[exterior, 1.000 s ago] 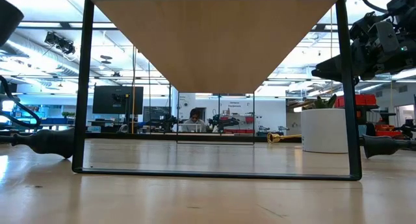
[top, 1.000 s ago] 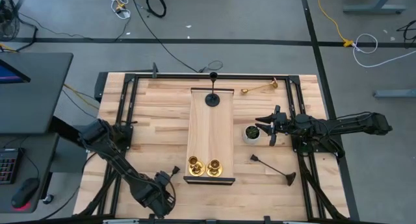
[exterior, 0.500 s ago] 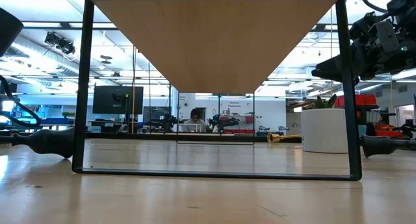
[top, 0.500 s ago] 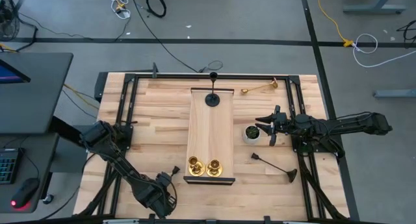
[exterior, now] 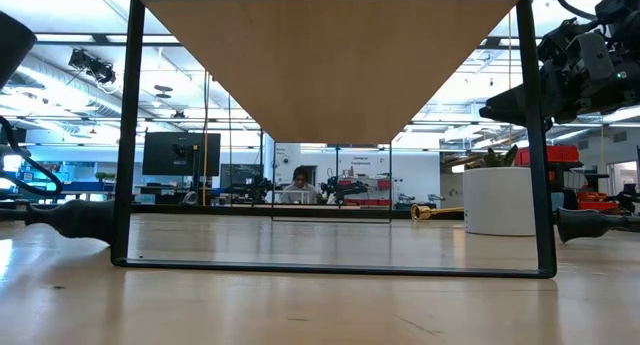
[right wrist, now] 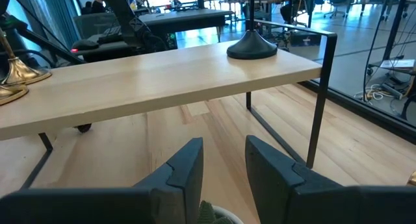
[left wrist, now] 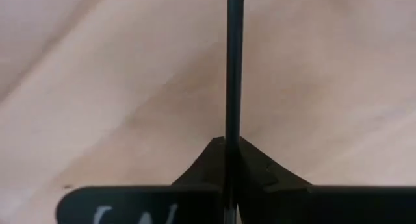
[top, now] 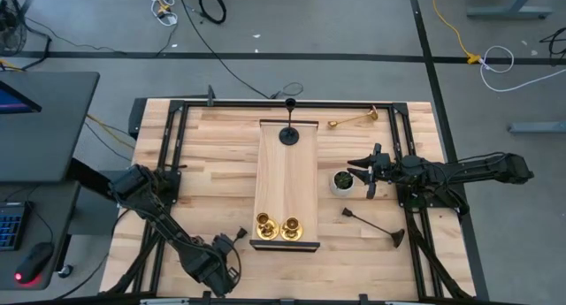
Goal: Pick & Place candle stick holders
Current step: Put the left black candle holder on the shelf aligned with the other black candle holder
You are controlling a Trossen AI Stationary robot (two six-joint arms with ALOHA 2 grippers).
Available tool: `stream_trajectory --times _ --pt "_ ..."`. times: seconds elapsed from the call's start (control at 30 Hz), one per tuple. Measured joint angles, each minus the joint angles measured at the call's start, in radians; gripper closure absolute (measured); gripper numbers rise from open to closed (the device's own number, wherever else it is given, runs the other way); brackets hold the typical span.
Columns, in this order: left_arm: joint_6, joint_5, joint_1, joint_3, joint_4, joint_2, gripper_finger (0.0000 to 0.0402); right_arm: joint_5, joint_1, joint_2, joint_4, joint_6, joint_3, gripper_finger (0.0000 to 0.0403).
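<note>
Lower left of the worktop (top: 203, 146): the left hand (top: 215, 268), clenched on a black holder (left wrist: 233, 68), has edged slightly lower; right hand (top: 365, 171) waits released.

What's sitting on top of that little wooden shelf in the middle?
On the wooden shelf: two brass candle stick holders at the near end, one black holder upright at the far end. The board hides the table under it from above.

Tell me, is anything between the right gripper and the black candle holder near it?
Nothing visible. The small white plant pot sits under the right gripper's open fingers, apart from the matte black candle stick holder.
</note>
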Motion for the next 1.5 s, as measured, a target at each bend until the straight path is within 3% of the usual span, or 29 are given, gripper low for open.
stream_trajectory --times 0.23,0.4,0.63,0.73,0.93,1.5 --pt "-0.025 -0.088 -0.022 0.0 -0.177 -0.059 0.0392 0.0 0.0 0.0 0.0 0.0 0.0 0.0289" --pt "-0.052 -0.29 -0.045 0.0 -0.28 -0.172 0.0392 0.0 0.0 0.0 0.0 0.0 0.0 0.0289" --pt "-0.142 -0.445 -0.046 0.001 -0.632 -0.335 0.0392 0.0 0.0 0.0 0.0 0.0 0.0 0.0289" --pt "-0.153 -0.607 -0.046 0.001 -0.705 -0.403 0.0392 0.0 0.0 0.0 0.0 0.0 0.0 0.0289" --pt "-0.034 -0.879 -0.018 0.0 -0.734 -0.543 0.0392 0.0 0.0 0.0 0.0 0.0 0.0 0.0289" --pt "0.369 -1.297 0.145 -0.001 -0.672 -0.794 0.0392 0.0 0.0 0.0 0.0 0.0 0.0 0.0289"
